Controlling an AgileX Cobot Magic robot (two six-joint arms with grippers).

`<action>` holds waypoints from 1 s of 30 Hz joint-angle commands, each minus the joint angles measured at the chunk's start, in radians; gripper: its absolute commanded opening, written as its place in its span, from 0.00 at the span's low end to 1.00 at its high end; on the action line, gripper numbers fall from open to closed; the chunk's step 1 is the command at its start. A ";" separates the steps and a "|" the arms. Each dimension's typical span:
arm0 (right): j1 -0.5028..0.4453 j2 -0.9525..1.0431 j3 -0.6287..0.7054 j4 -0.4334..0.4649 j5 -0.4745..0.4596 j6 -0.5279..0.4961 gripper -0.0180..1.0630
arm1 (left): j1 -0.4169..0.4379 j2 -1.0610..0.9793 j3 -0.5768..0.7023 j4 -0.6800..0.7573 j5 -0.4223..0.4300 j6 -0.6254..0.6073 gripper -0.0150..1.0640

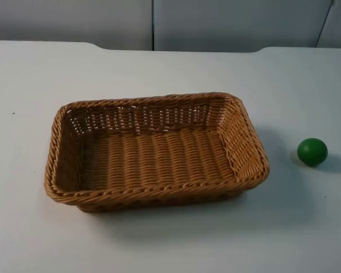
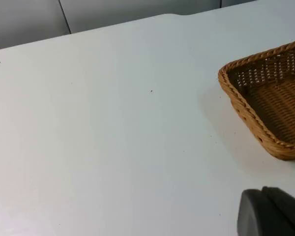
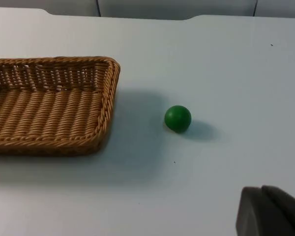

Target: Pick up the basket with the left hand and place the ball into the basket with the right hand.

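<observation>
The woven basket (image 1: 156, 152) sits flat on the white table (image 1: 34, 79), roughly in the middle of it, with nothing inside, and the green ball (image 1: 312, 152) rests on the table off the basket's right-hand end, near it but clearly apart, with a strip of bare table between them. Nothing has been lifted yet, so to my eye this is the very start: the first step, the left arm taking hold of the basket, has not begun. From the left wrist view the left gripper (image 2: 273, 212) hangs over open table with one corner of the basket ahead of it and some way off; only a dark fingertip can be made out, but its fingers are pressed together. The right gripper (image 3: 270, 211) hangs on the ball's side of the table, looking across at the ball with the basket's end wall beyond it, and again a single black tip is all there is to see, but its fingers are shut too. What the next move seems to call for is the left arm closing on the near rim of the basket, probably at the left short wall, and pinching the weave firmly enough to raise it level, while the right arm waits.
</observation>
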 commanded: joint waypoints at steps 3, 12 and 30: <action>0.004 -0.002 0.005 0.002 -0.004 0.001 0.02 | 0.000 -0.005 -0.002 -0.019 -0.017 -0.003 0.01; 0.004 -0.002 0.005 0.002 -0.004 0.001 0.02 | 0.000 0.417 -0.091 -0.600 -0.067 -0.007 0.01; 0.004 -0.002 0.005 0.002 -0.004 0.001 0.02 | 0.000 1.335 -0.147 -0.753 -0.468 0.316 0.01</action>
